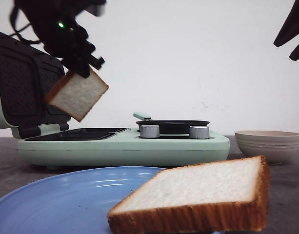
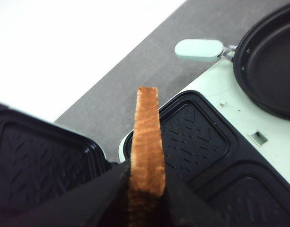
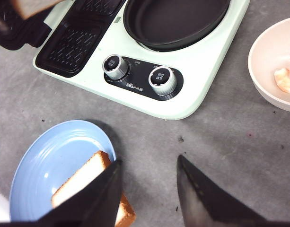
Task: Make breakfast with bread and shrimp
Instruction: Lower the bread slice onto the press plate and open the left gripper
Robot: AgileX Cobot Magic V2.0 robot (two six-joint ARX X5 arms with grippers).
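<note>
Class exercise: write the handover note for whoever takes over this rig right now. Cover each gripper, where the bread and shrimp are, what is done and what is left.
Left gripper: shut on a bread slice, held in the air above the sandwich plates of the open breakfast maker.
Right gripper: open, holding nothing, above the table.
Second slice: on the blue plate.
Shrimp: in the bowl.
Done: first slice picked up.
Left: set it on a plate, then second slice and shrimp; the pan has nothing in it.

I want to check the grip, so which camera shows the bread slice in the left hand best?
The front view: the held slice shows its whole face, tilted, above the sandwich maker. Left wrist shows only its crust edge; right wrist, a cropped corner.
</note>
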